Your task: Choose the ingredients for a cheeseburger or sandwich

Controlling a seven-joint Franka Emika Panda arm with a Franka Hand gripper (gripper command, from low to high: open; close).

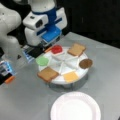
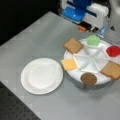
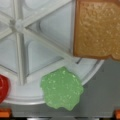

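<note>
Wrist view looks straight down on the green lettuce (image 3: 62, 88), perched on the rim of the divided white tray (image 3: 30, 53), bread slice (image 3: 96, 28) upper right, tomato (image 3: 3, 87) at lower left. In a front view the gripper (image 1: 46, 41) hovers at the tray's upper-left edge; whether its fingers are spread, I cannot tell, and nothing shows in them. White plate (image 1: 75, 106) sits bare on the worktop (image 1: 22, 100). Risk: lettuce overhangs the rim, so an off-centre descent could knock it off.
</note>
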